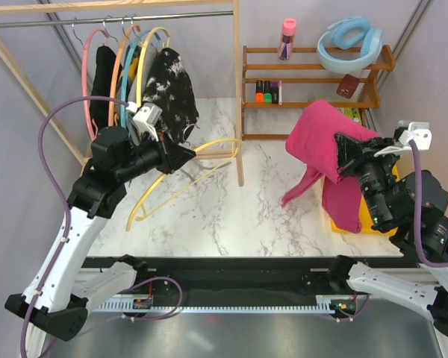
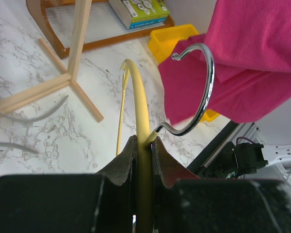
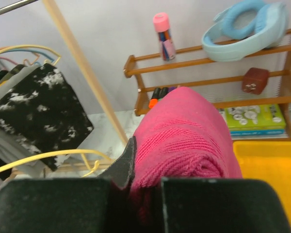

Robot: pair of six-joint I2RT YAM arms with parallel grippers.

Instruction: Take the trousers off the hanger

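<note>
Robot lab: marble tabletop (image 1: 254, 216), clothes rail (image 1: 179, 16).

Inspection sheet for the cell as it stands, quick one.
Surface: marble table, no spills seen.
Job's things: trousers off the hanger, draped from the right hand above a yellow bin; hanger bare, held over the table.
Clutter: rack with headphones, bottle, markers, book.
Hands: left hand shut on hanger by its hook; right hand shut on trousers.
Cables: purple cable loops at the left arm; no snag seen.
Surroundings: rail back left with more hangers, a black garment and a mottled garment.
</note>
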